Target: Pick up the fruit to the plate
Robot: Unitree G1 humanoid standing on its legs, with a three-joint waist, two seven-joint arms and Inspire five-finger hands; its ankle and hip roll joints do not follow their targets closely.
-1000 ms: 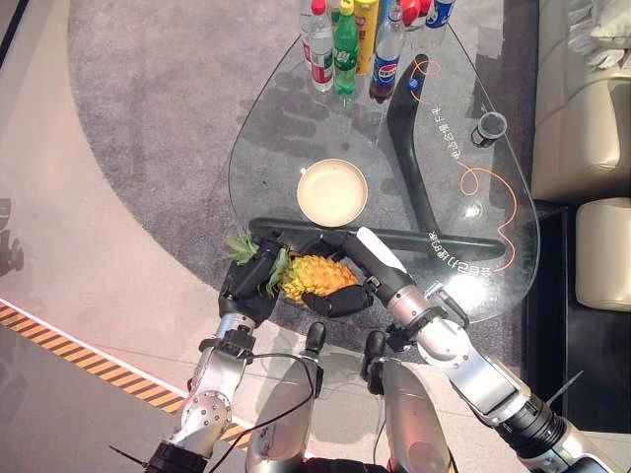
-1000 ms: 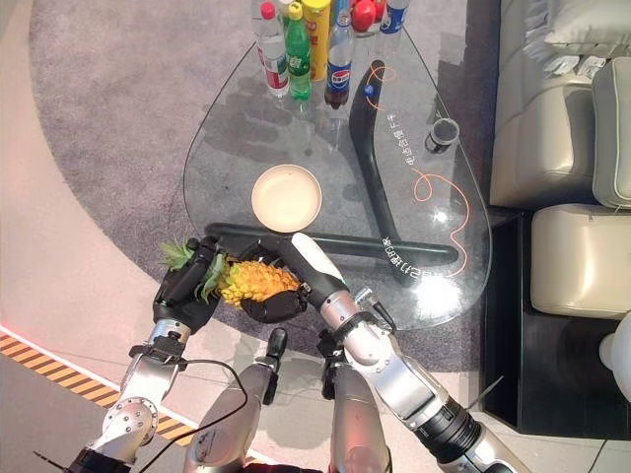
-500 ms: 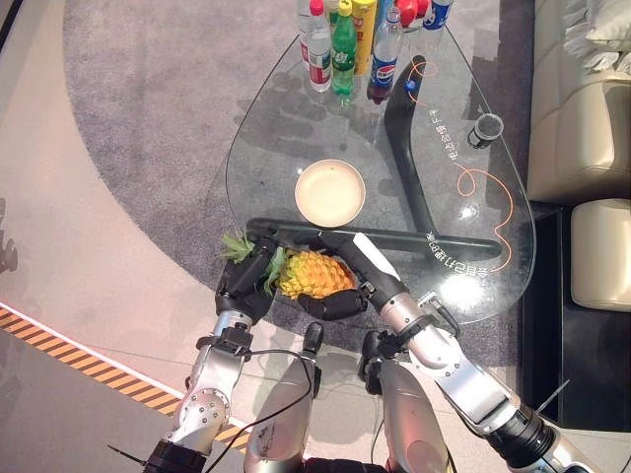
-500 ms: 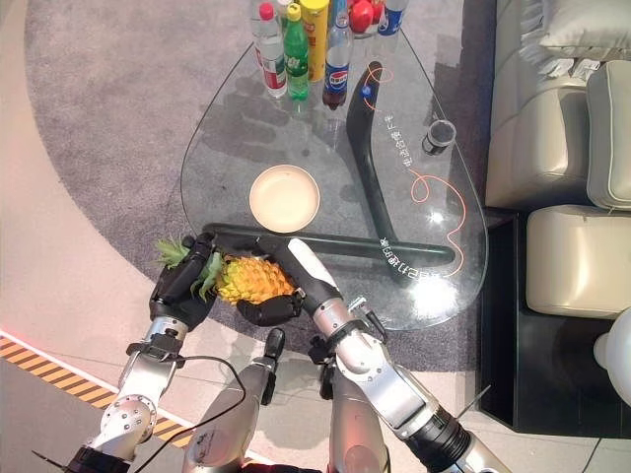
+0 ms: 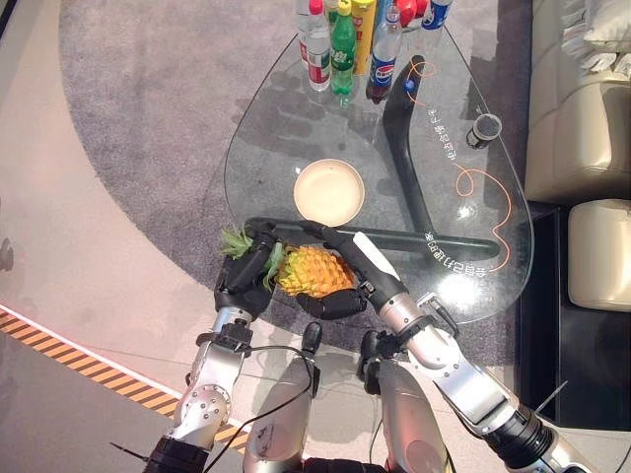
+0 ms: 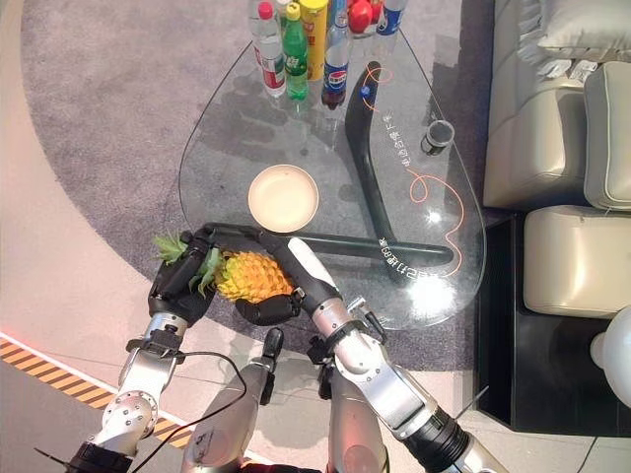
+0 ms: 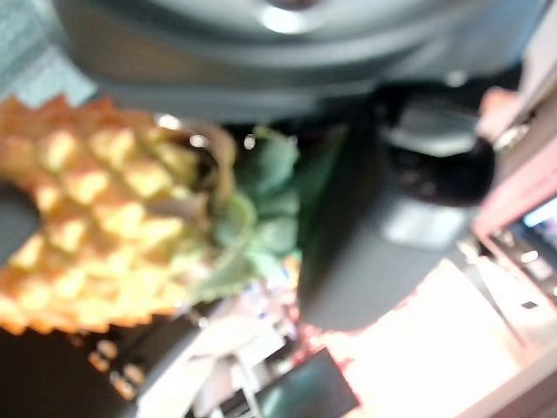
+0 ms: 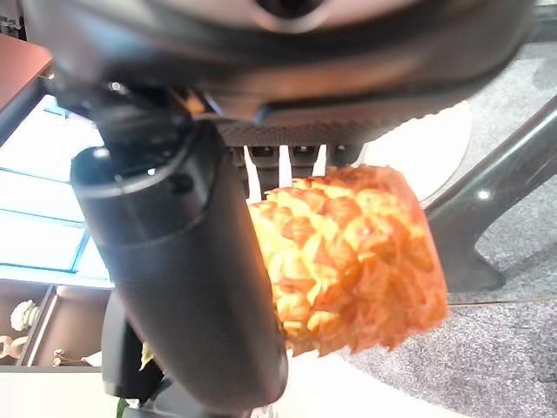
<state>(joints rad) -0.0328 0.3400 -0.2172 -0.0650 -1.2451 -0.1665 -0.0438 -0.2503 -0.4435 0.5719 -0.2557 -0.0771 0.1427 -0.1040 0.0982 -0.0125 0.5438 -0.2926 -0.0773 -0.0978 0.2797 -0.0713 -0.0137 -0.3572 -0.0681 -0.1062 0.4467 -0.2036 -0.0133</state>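
Gripping the pineapple [image 5: 312, 270] – left robot hand [image 5: 244, 279], right robot hand [image 5: 340, 286] opening – beside bare plate [image 5: 329, 191].

Nothing here can be read with certainty. Two lines of white lettering [image 5: 442, 128] run along the glass tabletop [image 5: 266, 128], one beside the dark curved leg under the glass and one near the right front edge [image 5: 455, 258], next to a looping orange line; the characters are too small to make out. The bottles [image 5: 343, 39] at the far end carry coloured labels whose print is too small to tell. A black-and-orange striped warning band [image 5: 59, 347] crosses the floor at the left
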